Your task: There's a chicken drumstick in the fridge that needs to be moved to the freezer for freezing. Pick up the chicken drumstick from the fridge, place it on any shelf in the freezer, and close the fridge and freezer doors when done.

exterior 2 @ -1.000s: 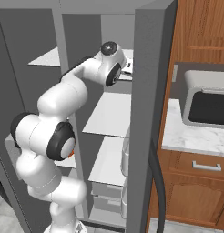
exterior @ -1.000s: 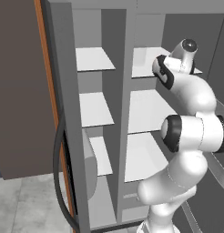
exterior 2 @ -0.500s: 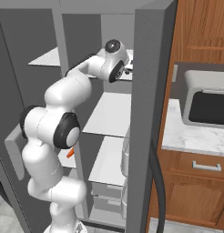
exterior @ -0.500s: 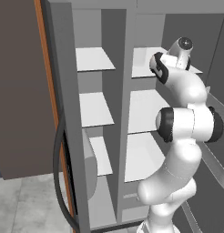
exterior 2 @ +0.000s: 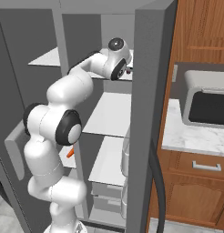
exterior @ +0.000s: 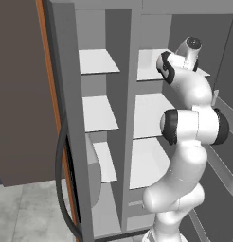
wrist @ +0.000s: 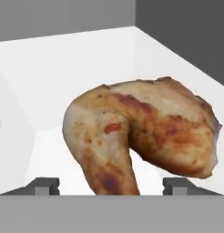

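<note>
Lying on the fridge's (exterior: 151,118) top broad shelf (wrist: 86,59), the drumstick (wrist: 141,132) sat straight ahead of the gripper (wrist: 111,185), its narrow end reaching down between the two fingertips (wrist: 45,184). Jaws stood apart either side of the meat, not yet pressing it; judged a lineup for a grasp. Arm reached deep into that compartment. Freezer (exterior: 97,113) beside it: three narrow white shelves (exterior: 95,61), door (exterior: 19,90) swung wide. Drawers (exterior 2: 107,193) low in fridge, contents not visible.
</note>
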Available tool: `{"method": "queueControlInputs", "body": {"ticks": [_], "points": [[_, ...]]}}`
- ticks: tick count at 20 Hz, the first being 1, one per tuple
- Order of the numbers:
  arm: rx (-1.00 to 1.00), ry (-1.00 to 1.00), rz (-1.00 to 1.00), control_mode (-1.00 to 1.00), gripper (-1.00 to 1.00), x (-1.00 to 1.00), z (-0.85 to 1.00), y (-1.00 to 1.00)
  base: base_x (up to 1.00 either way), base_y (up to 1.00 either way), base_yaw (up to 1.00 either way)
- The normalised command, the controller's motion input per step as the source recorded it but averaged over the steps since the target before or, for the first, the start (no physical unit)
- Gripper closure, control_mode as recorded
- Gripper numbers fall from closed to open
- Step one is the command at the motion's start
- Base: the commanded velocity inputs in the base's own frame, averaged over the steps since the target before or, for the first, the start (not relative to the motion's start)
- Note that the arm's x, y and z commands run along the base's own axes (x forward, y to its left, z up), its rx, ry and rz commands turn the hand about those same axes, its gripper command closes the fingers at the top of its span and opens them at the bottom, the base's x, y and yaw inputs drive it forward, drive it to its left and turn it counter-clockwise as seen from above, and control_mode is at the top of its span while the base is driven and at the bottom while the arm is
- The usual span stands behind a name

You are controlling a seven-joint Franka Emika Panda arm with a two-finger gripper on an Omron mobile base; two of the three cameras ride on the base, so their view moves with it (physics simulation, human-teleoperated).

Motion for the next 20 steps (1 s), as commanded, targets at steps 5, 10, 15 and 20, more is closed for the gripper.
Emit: {"method": "queueControlInputs", "body": {"ticks": [5, 10, 15, 20], "points": [[0.0, 0.0, 0.0, -1.0, 1.0, 0.0, -0.99, 0.0, 0.0, 0.0, 0.0], [0.0, -0.09, 0.0, -1.0, 1.0, 0.01, -1.0, 0.04, 0.0, 0.0, 0.0], [0.0, -0.06, 0.0, -1.0, 1.0, -0.15, -0.79, 0.07, 0.0, 0.0, 0.0], [0.02, -0.1, 0.0, -1.0, 1.0, -0.9, -0.12, 0.19, 0.0, 0.0, 0.0]]}}
